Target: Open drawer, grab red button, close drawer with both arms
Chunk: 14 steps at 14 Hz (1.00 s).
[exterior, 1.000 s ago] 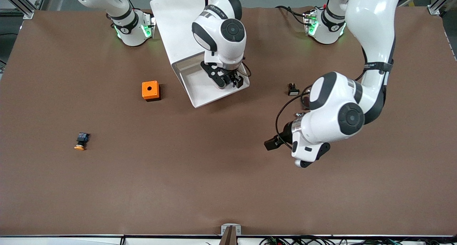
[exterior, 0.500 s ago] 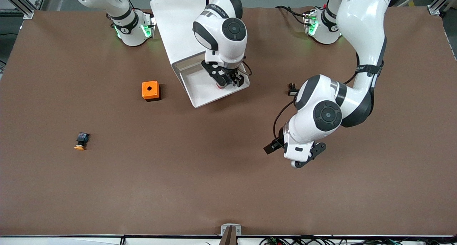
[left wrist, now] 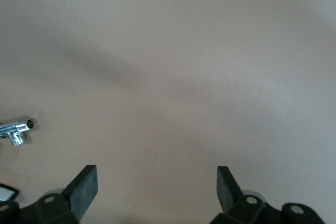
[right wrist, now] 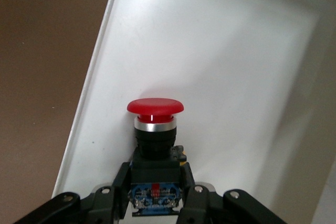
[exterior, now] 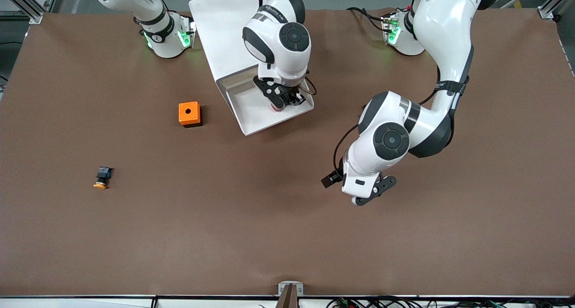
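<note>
The drawer (exterior: 251, 119) stands pulled out of the white cabinet (exterior: 215, 25), its white tray open to view. My right gripper (exterior: 287, 102) reaches down into the tray. In the right wrist view my right gripper (right wrist: 155, 176) is shut on the black-blue body of the button (right wrist: 155, 109), whose red cap points away from the wrist just above the tray floor (right wrist: 220, 66). My left gripper (exterior: 366, 195) hangs over bare table, nearer the front camera than the drawer. In the left wrist view the left gripper (left wrist: 156, 182) is open and empty.
An orange box with a hole (exterior: 189, 114) sits beside the drawer toward the right arm's end. A like button with an orange-yellow cap (exterior: 103, 177) lies nearer the front camera, farther toward that end. The brown table (exterior: 251, 236) spreads wide around them.
The left arm has swung its hand toward the table's middle and now covers a small black part. The right gripper stays in the drawer, its fingers drawn in on the button.
</note>
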### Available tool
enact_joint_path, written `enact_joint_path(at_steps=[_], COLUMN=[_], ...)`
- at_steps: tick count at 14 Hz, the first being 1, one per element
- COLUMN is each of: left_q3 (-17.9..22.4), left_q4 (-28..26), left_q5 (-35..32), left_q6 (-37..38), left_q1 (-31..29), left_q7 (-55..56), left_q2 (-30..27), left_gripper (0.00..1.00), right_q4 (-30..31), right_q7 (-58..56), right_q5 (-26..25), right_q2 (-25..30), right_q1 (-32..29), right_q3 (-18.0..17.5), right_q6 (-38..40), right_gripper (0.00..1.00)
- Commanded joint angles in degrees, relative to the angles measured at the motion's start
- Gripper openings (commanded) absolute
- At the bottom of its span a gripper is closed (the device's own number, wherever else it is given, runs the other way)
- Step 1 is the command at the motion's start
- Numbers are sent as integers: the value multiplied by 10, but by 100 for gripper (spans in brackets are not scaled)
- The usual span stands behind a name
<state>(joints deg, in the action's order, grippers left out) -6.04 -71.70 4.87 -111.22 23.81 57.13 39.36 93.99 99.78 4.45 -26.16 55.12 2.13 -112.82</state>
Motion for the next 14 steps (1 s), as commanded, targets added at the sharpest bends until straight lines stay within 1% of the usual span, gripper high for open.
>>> enact_joint_path(at_steps=[1, 3, 4, 7, 9, 12, 14], left_q3=[1, 1, 1, 1, 0, 1, 1], left_q4=[-6, -5, -5, -6, -7, -17, -20], left_q5=[-14, -14, -14, -9, -10, -12, -8], left_q6=[-7, -7, -7, -7, -7, -7, -7], left_q1=[2, 3, 6, 14, 19, 40, 56], left_q7=[7, 6, 6, 6, 6, 6, 6], left_q2=[-5, -4, -4, -4, -4, -3, -2], left_gripper=[100, 100, 100, 100, 100, 100, 100], right_q4=[-1, -12, -23, -88, -110, -97, -47], right_q7=[6, -2, -8, -60, -106, -199, -270], right_q5=[-2, -2, -3, 1, 3, -1, -2], right_q2=[2, 4, 8, 8, 18, 60, 104], right_q1=[3, -2, -10, -50, -83, -137, -184], right_q3=[5, 9, 9, 9, 9, 9, 10], right_q6=[3, 5, 19, 105, 159, 204, 203], right_gripper=[0, 0, 0, 0, 0, 0, 0])
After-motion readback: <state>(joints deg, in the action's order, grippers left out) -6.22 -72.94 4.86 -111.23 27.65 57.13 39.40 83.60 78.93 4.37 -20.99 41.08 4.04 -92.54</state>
